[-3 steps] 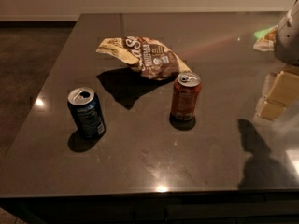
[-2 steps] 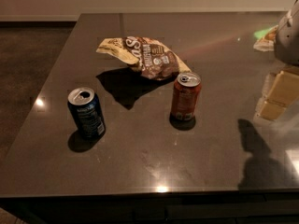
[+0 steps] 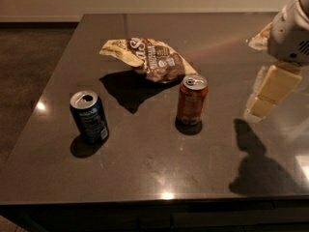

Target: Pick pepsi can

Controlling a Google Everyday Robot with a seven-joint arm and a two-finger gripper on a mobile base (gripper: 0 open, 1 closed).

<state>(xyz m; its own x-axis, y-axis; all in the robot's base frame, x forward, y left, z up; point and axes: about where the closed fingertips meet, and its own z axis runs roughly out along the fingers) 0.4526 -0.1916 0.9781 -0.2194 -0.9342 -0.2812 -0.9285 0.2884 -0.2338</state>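
The pepsi can point(image 3: 89, 117), dark blue with a silver top and a white print panel, stands upright at the left front of the dark table point(image 3: 145, 173). An orange-red can point(image 3: 191, 100) stands upright near the table's middle. My gripper point(image 3: 268, 93), pale yellow under a white wrist, hangs above the table's right side. It is far to the right of the pepsi can and right of the orange-red can, touching neither, and holds nothing.
A crumpled brown and yellow chip bag point(image 3: 147, 58) lies behind the two cans. The gripper's shadow point(image 3: 258, 166) falls on the table's right front. The table's front edge runs along the bottom; dark floor lies to the left.
My gripper has shifted a little to the left. The cans and the chip bag have not moved.
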